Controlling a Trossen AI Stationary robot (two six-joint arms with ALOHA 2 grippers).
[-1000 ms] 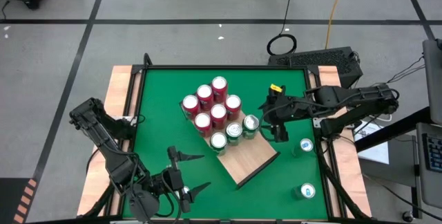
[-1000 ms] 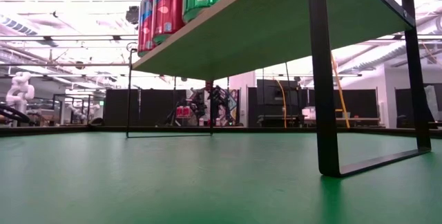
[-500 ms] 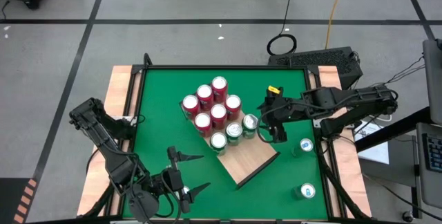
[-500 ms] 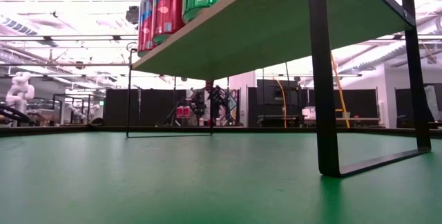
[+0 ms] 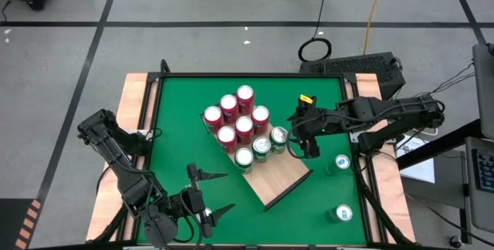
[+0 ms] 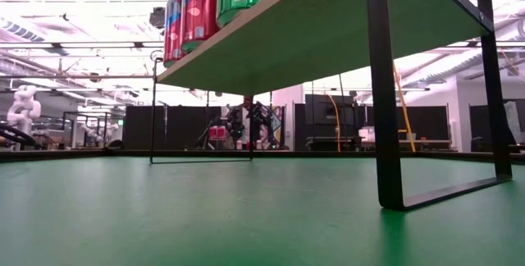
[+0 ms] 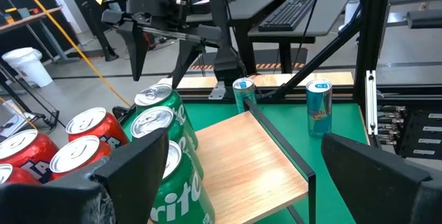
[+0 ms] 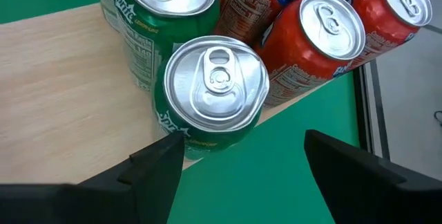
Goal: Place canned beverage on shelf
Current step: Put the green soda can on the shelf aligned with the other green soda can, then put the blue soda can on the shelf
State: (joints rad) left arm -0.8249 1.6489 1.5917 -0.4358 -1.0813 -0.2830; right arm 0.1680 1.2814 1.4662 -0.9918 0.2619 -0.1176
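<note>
The shelf point(image 5: 282, 177) is a light wood board on thin dark legs point(image 6: 384, 94), standing askew on the green table. Several red cans point(image 5: 235, 119) and three green cans stand upright on its far half. My right gripper point(image 5: 296, 136) hangs open just above the green can at the row's right end point(image 8: 217, 89), which stands at the board's edge. Its fingers point(image 7: 136, 68) end a little above the can's top and touch nothing. My left gripper point(image 5: 228, 192) waits open over the table's near left part.
Two blue cans point(image 5: 342, 162) point(image 5: 343, 214) stand upright on the green table to the right of the shelf. The board's near half point(image 7: 248, 148) is bare wood. The low view looks under the shelf point(image 6: 328, 28); a white robot arm stands in the room far behind.
</note>
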